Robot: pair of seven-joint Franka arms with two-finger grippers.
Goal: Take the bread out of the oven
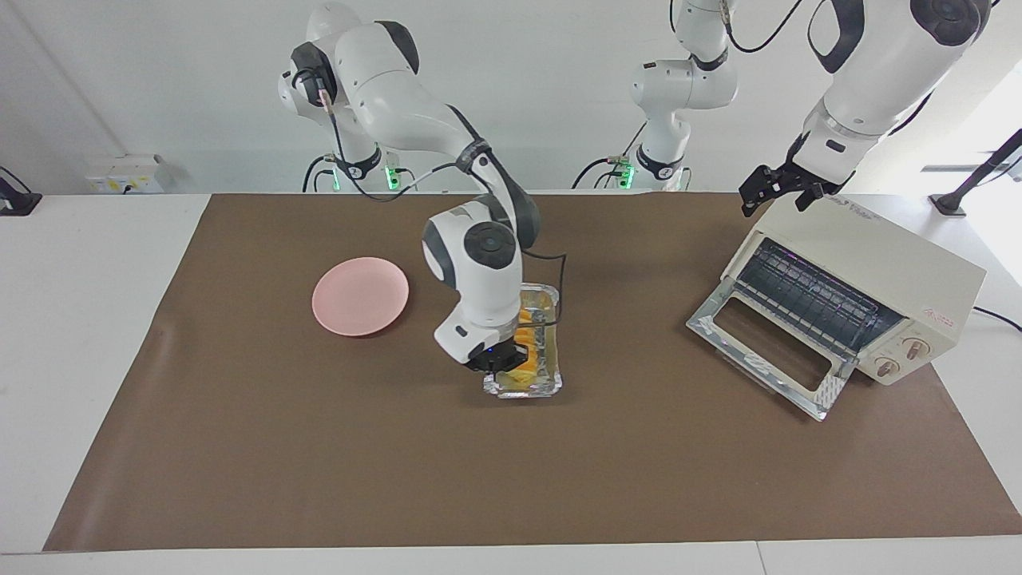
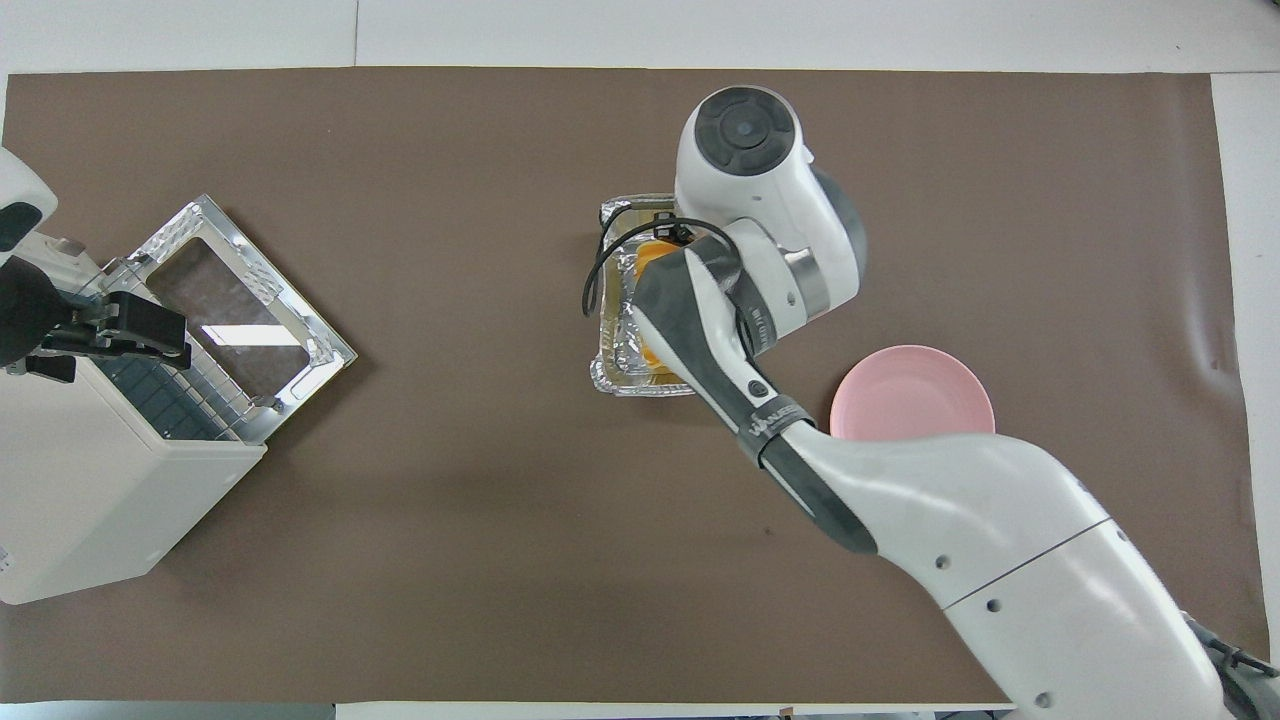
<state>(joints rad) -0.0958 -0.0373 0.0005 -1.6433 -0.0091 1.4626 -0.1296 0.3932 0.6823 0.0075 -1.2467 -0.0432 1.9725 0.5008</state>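
Note:
The golden bread (image 1: pixel 528 329) lies in a crinkled foil tray (image 1: pixel 549 386) on the brown mat, between the pink plate (image 1: pixel 360 295) and the oven (image 1: pixel 866 275). My right gripper (image 1: pixel 499 365) reaches down at the tray's side toward the plate and is shut on its rim. From overhead the right wrist hides most of the tray (image 2: pixel 612 372), and only parts of the bread (image 2: pixel 651 257) show. The oven's glass door (image 1: pixel 766 351) hangs open and its rack is bare. My left gripper (image 1: pixel 778 196) hovers open over the oven's top edge.
The brown mat (image 1: pixel 319 463) covers most of the white table. The oven (image 2: pixel 90 500) stands at the left arm's end with its door (image 2: pixel 240 320) dropped onto the mat. The right arm partly covers the plate (image 2: pixel 915 395) from overhead.

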